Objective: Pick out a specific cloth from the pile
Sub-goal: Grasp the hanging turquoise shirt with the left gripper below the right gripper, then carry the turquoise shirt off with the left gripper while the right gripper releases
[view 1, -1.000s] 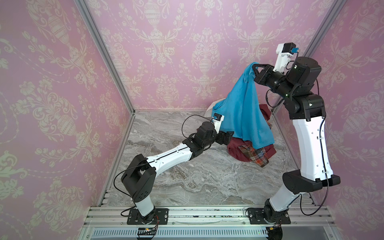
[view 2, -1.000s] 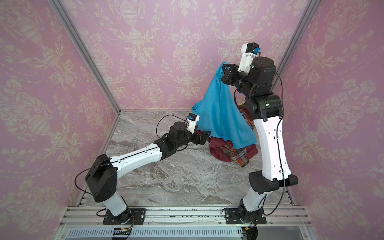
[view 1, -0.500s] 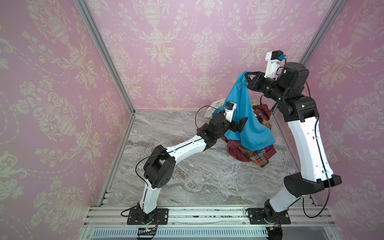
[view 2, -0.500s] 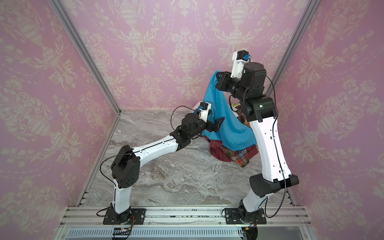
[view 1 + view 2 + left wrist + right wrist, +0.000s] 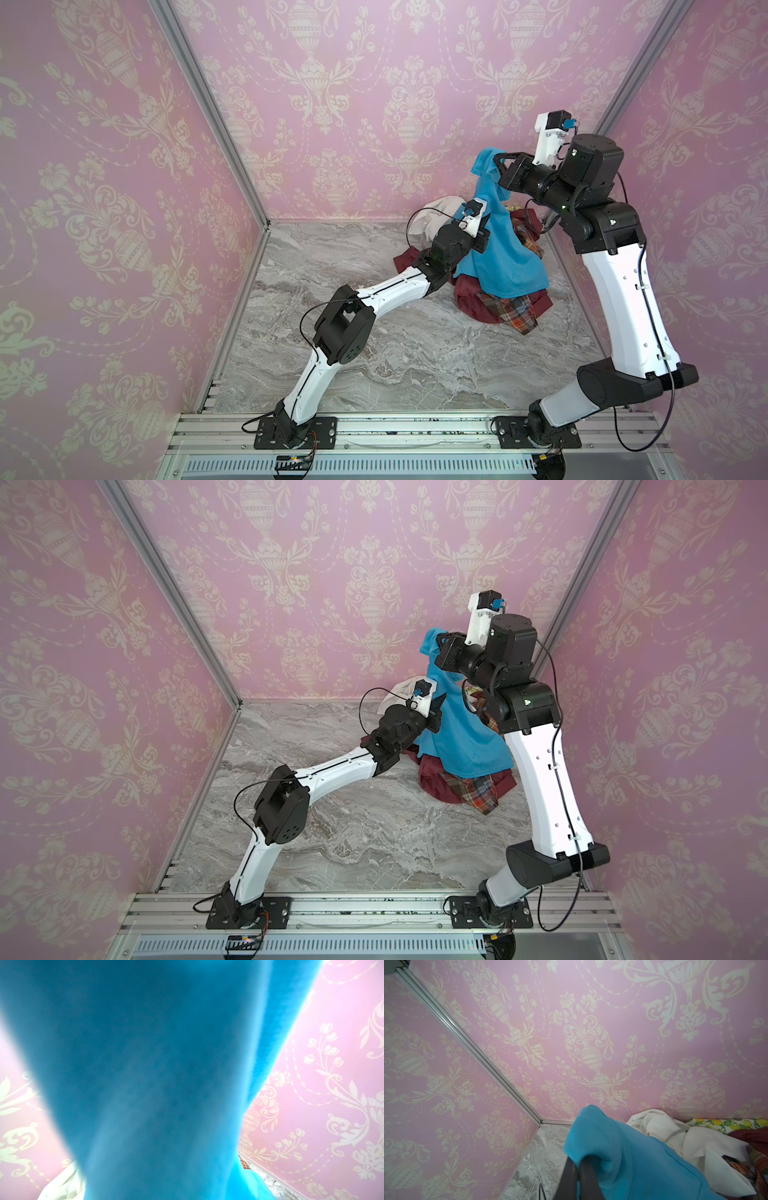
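upper right of the frame, the raised right claw [image 5: 496,160] pinches the cloth [image 5: 503,257] by its top corner; it drapes onto the pile [image 5: 511,309]. left claw [image 5: 483,240], closed, meets its left edge (grip hidden).

The cloth [image 5: 507,266] is soft, matt turquoise fabric with a faintly fleecy nap. At about two o'clock on the table [image 5: 374,353], whose smooth grey marble-look top has a dull sheen, the pile [image 5: 513,309] shows woven plaid, matt maroon and smooth white cloth. The left arm [image 5: 390,291] and right arm [image 5: 623,299] have glossy white plastic shells and matt black housings. The corner post [image 5: 208,108] is brushed metal, and the wall [image 5: 353,104] is matt patterned paper.
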### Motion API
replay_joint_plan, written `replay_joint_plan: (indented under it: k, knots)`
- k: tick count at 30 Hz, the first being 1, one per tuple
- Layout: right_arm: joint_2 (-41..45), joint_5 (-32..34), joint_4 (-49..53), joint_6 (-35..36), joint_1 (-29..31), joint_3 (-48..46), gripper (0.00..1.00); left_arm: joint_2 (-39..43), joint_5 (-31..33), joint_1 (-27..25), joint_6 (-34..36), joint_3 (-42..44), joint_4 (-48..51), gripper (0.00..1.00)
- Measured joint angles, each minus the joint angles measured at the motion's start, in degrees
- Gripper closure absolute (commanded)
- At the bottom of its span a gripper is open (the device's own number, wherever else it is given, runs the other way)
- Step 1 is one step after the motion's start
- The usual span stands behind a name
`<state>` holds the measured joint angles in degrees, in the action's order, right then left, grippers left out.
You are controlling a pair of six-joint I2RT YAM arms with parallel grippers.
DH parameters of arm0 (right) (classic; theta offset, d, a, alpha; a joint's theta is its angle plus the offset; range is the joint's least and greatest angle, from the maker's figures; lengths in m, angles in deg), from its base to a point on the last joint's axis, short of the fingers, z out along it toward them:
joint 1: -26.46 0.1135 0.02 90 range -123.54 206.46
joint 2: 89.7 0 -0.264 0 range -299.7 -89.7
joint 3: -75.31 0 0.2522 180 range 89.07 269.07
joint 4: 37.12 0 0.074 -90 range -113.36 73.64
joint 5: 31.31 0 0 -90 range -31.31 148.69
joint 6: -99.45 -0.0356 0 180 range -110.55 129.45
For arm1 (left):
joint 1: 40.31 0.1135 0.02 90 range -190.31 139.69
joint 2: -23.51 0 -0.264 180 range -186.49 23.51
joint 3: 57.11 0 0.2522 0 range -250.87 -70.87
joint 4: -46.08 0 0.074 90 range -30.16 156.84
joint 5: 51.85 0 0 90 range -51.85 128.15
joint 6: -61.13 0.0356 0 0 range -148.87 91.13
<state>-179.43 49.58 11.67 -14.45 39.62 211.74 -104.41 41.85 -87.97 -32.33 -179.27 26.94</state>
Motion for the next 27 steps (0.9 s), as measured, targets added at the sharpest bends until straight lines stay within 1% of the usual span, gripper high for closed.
replay_joint_plan:
  k: [4, 10, 11, 14, 16, 17, 21, 24, 27]
  knots:
    - [0.00, -0.15, -0.59, -0.15, -2.14, -4.87, 1.00, 1.25, -1.05, 0.35, -0.57, 1.11, 1.62, 1.00]
    - [0.00, -1.05, -2.14, -1.64, -6.80, -12.44, 1.00, 5.42, -3.61, 1.92, -3.63, 3.23, 3.87, 1.00]
    - [0.00, -1.22, -2.40, -1.79, -7.37, -13.35, 0.96, 6.01, -4.09, 2.23, -4.17, 3.21, 4.31, 1.00]
    - [0.76, -1.79, -4.09, -2.36, -9.11, -17.73, 0.74, 7.23, -5.57, 3.39, -6.14, 1.90, 6.27, 1.00]
    - [2.14, -2.16, -4.92, -3.02, -10.03, -21.59, 0.55, 7.39, -6.51, 4.11, -7.08, 0.04, 7.93, 1.00]
    - [2.71, -2.38, -5.01, -2.99, -10.25, -22.93, 0.50, 7.39, -6.80, 4.35, -7.48, -0.85, 8.98, 1.00]
    - [6.32, -3.48, -7.21, -1.81, -10.69, -29.81, 0.36, 7.39, -8.52, 5.27, -8.66, -6.75, 15.47, 1.00]
    - [10.03, -4.66, -9.01, -0.92, -10.69, -36.37, 0.28, 7.39, -9.68, 5.90, -9.46, -11.43, 19.50, 1.00]
    - [12.87, -5.57, -10.60, 0.37, -10.69, -42.69, 0.22, 7.39, -11.15, 6.64, -10.01, -16.15, 24.83, 1.00]
